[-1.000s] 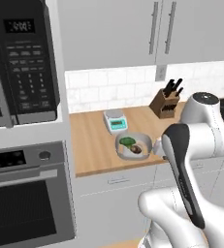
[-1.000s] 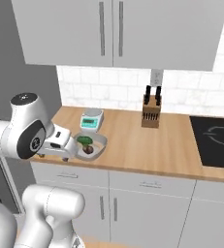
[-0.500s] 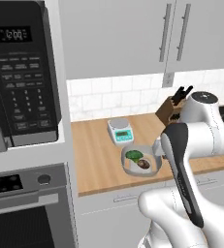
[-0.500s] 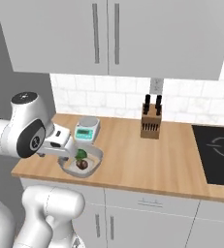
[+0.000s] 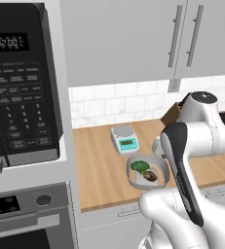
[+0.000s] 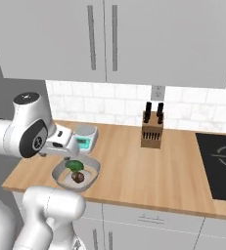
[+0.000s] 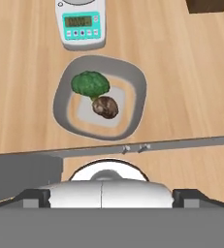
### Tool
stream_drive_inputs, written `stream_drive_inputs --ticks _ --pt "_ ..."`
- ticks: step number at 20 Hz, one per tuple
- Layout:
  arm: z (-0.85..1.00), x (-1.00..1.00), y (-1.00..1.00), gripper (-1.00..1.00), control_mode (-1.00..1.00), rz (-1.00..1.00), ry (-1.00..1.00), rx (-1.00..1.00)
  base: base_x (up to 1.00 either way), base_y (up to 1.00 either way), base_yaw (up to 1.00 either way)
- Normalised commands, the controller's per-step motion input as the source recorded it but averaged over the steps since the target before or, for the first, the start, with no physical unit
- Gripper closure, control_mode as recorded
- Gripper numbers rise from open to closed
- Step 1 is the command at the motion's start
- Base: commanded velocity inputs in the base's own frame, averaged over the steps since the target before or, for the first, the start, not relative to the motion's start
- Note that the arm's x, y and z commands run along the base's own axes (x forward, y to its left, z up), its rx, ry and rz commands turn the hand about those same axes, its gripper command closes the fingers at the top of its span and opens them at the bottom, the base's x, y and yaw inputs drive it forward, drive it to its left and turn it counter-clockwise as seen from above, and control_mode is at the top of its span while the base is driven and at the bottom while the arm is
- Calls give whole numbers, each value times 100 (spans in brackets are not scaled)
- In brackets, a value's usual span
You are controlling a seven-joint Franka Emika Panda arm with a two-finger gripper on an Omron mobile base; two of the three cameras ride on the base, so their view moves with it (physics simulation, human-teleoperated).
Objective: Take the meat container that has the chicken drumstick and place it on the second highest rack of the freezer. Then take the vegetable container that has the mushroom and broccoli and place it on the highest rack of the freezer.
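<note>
The vegetable container (image 7: 138,99), a grey rounded bowl, sits on the wooden counter close to its front edge. Inside it are a green broccoli (image 7: 90,83) and a brown mushroom (image 7: 105,107). The same container (image 5: 133,170) lies in front of the scale in the left base view, and the container (image 6: 93,172) is at the counter's left end in the right base view. My gripper (image 6: 64,149) hangs in front of the counter's edge, still short of the container, and the fingers are wide open. The meat container with the drumstick and the freezer are out of view.
A small kitchen scale (image 7: 80,23) stands just behind the container. A knife block (image 6: 152,131) is at the back by the wall, a black cooktop (image 6: 221,157) to the right. A microwave (image 5: 21,87) and an oven (image 5: 31,216) stand on the left.
The whole picture has shifted in both base views, so the base has driven. The container and scale keep their places on the counter. My arm holds the same pose.
</note>
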Motion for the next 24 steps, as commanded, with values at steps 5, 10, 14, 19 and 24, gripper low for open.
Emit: stream_drive_inputs --ticks 5,10,14,19,24 --pt "-14 66 -7 -100 -100 0 0 4 0 0 0" --pt "-55 44 -28 -100 -100 -2 0 10 0 0 0" --pt "-87 13 -43 -100 -100 -9 1 10 0 0 0" --pt "-75 23 -20 -100 -100 -11 6 4 0 0 0" --pt "-45 40 -10 -100 -100 -10 11 1 0 0 0"
